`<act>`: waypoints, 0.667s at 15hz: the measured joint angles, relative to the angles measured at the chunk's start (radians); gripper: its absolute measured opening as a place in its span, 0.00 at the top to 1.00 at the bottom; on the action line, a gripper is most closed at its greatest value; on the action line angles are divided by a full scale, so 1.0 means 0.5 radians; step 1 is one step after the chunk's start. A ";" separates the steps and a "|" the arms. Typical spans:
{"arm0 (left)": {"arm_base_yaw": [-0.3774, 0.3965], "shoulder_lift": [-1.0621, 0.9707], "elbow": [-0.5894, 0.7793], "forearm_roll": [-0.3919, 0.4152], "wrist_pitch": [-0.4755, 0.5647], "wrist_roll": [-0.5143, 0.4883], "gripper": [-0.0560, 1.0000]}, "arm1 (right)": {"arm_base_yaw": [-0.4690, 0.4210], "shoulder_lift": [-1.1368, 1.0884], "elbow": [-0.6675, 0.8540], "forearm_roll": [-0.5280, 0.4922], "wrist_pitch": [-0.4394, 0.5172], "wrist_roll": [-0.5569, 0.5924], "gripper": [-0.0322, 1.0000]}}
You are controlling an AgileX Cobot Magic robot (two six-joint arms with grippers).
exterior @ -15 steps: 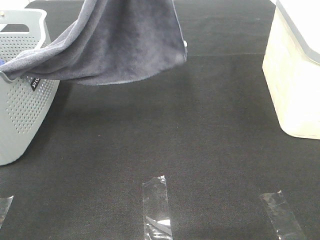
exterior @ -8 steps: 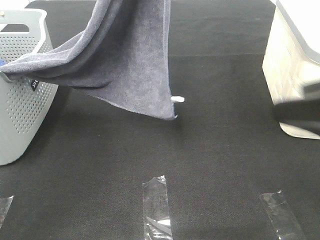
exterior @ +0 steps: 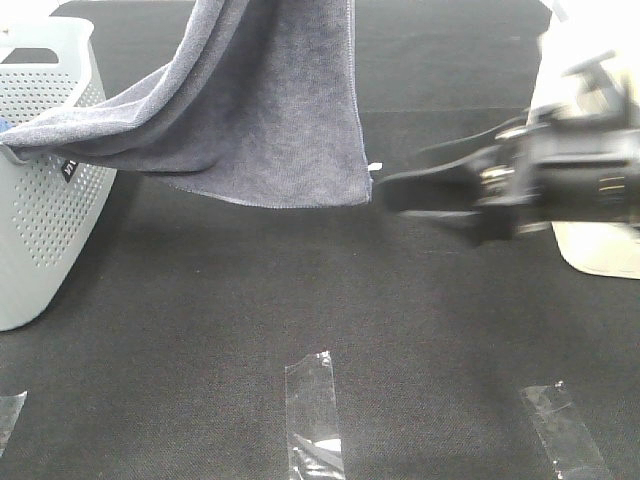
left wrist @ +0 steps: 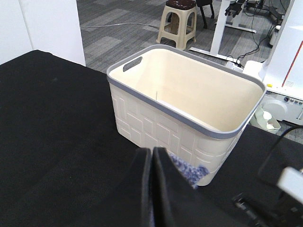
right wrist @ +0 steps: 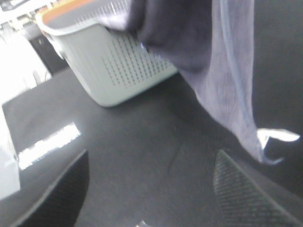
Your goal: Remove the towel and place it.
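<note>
My left gripper (left wrist: 152,189) pinches the towel (exterior: 270,120) high so it hangs clear of the table (exterior: 400,330) (one end lies over the grey basket (exterior: 45,200)); my right gripper (exterior: 400,192) gapes wide beside its lower corner, ready to catch it.

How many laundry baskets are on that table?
2. A grey perforated basket stands at the left of the overhead view, the towel draped over its rim. A cream basket stands at the right. Both are cut off by the frame.

Grey-lavender towel (exterior: 270,120) (white tag (right wrist: 279,136)) — pale grey perforated basket (exterior: 40,220); grey-rimmed cream bin (left wrist: 156,127).
</note>
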 joint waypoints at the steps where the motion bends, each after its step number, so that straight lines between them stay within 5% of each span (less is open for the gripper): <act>1: 0.000 0.000 0.000 0.000 0.000 0.000 0.95 | 0.024 0.112 -0.040 0.020 -0.058 -0.040 0.29; 10: 0.000 0.000 0.000 0.000 0.000 0.000 0.95 | 0.030 0.640 -0.352 0.054 -0.156 -0.154 0.29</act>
